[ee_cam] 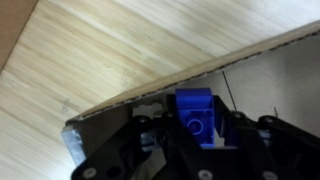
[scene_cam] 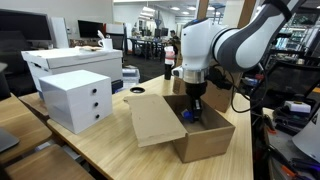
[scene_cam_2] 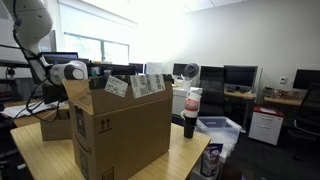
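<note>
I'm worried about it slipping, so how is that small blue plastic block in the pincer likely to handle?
The small blue plastic block looks rigid and moulded, so it probably won't squash in the pincer. Its smooth faces may be slippery. Being small, it is likely light, and flat sides should stop it rolling.

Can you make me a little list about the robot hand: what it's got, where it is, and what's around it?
gripper: shut on the blue block
held thing: blue block, between the fingers
where: down inside the open cardboard box
box flap: folded out over the table
beside the box: white drawer unit
also near the box: dark bottle, standing upright
</note>
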Controlling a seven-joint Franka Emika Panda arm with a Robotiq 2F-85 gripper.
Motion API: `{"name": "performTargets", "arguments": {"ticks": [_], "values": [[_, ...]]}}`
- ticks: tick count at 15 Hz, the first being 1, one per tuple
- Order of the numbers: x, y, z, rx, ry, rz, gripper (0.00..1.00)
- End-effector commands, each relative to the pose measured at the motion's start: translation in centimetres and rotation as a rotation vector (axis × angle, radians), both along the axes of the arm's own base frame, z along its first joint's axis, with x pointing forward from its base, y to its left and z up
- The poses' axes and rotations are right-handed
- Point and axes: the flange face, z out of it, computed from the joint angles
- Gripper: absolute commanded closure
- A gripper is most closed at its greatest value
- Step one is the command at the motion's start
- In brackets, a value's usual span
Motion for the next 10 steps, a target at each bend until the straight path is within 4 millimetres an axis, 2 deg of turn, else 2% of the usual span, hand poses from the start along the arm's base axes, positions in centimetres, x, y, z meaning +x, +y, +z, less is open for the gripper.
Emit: {"name": "performTargets", "arguments": {"ticks": [1,3,7,8,10], "values": [[0.0,-0.2,3.7,0.019,-0.045,-0.044,0.87],[0.5,-0.1,5.4,0.036,-0.065,-0.066,0.87],[2.3,0.3,10.4,0.045,-0.095,-0.12,0.87],[2.8,0.5,12.1,0.036,-0.1,-0.124,0.87],[4.2,0.9,16.9,0.033,-0.138,-0.131,0.87]]}}
